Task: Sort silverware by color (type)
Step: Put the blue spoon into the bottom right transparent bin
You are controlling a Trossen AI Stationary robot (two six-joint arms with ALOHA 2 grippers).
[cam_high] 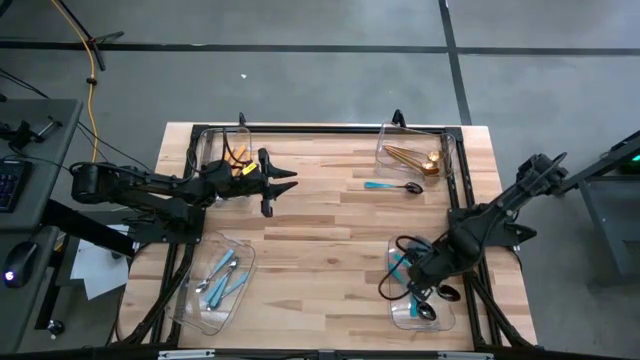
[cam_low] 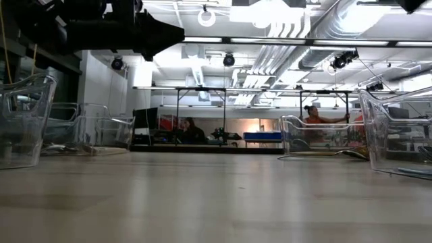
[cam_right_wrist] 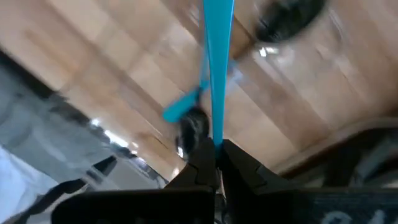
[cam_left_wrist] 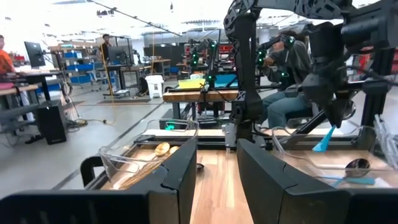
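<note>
1. Right gripper [cam_high: 411, 277] hangs over the near-right bin [cam_high: 440, 317], its fingers clamped on a teal handle [cam_right_wrist: 216, 68] of a black utensil.
2. Below that gripper, more teal-handled black pieces [cam_high: 428, 310] lie in the bin.
3. Left gripper [cam_high: 283, 181] hovers beside the orange-handled pieces [cam_high: 238, 160], jaws parted and holding nothing.
4. A teal-handled spoon [cam_high: 394, 186] lies loose on the table [cam_high: 320, 250], well ahead of the left gripper.

Teal-handled black spoon [cam_right_wrist: 217, 68] between fingers

Overhead, table-level and wrist views share the table [cam_high: 330, 230].
</note>
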